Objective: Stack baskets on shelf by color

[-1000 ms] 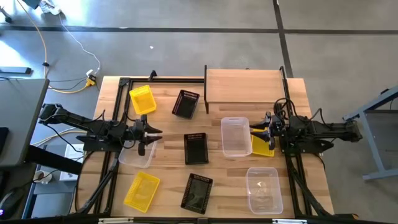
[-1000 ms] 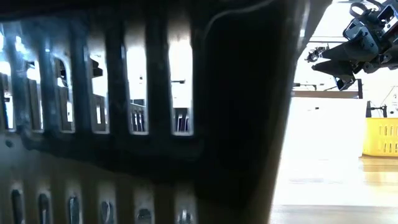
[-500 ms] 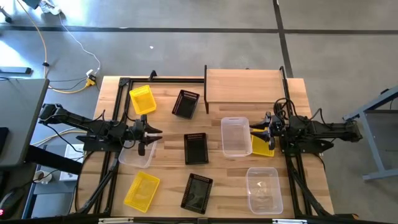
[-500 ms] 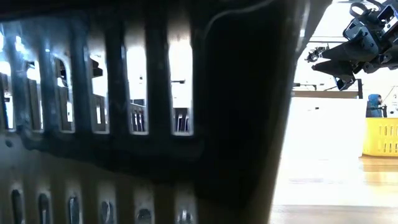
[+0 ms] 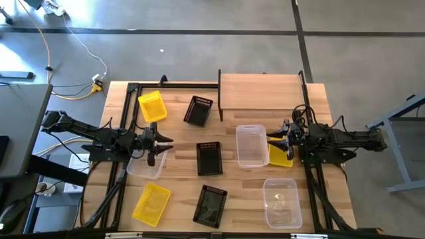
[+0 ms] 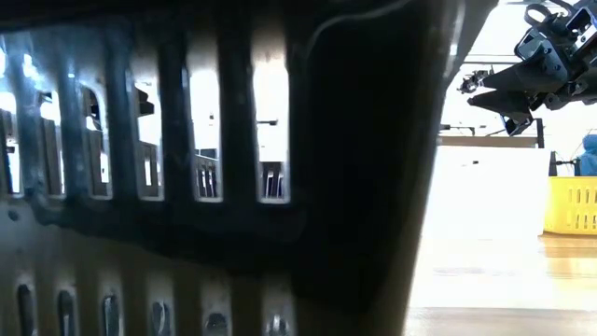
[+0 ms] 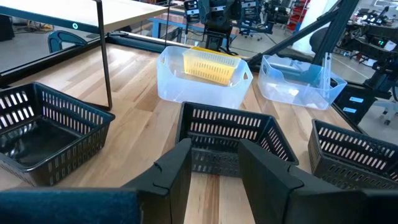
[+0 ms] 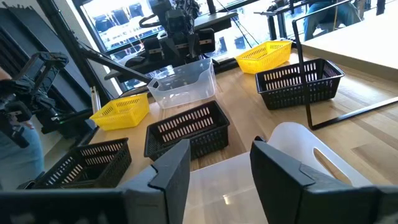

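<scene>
The light-wood shelf stands at the table's far edge with nothing on it. Three yellow baskets, three black baskets and three clear tubs rest on their bases on the table. My left gripper hovers open above the left clear tub, facing the middle black basket. My right gripper hovers open over the right rim of the middle clear tub, beside the right yellow basket.
A black basket's mesh wall stands right against the low camera and blocks most of that view. Black frame rails run along both table sides beneath the arms. Bare wood shows between the baskets near the table's middle.
</scene>
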`<state>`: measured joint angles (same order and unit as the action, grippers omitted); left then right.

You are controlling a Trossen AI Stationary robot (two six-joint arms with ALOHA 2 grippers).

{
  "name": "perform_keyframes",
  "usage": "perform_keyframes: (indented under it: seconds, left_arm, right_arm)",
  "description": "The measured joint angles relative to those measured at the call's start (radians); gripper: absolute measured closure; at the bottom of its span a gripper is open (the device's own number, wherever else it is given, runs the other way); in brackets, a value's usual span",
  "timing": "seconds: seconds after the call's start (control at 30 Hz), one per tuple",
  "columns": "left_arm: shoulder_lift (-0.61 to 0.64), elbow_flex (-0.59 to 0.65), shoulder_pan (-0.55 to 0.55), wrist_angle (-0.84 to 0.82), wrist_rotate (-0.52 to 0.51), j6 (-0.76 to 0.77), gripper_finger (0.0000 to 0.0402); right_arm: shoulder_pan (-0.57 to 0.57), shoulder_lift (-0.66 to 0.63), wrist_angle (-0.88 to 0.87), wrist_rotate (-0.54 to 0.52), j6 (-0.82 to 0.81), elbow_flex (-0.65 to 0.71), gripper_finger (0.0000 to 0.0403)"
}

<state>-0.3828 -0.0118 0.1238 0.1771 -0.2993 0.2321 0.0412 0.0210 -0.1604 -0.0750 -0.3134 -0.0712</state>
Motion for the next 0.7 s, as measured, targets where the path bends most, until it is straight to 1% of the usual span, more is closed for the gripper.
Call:
perform_keyframes:
  seconds: [0.7]
  left_arm:
    - [0.0,0.0,0.001,0.0,0.012,0.004,0.028]
  right_arm:
    - [0.0,0.0,0.0,0.0,0.0,0.0,0.025]
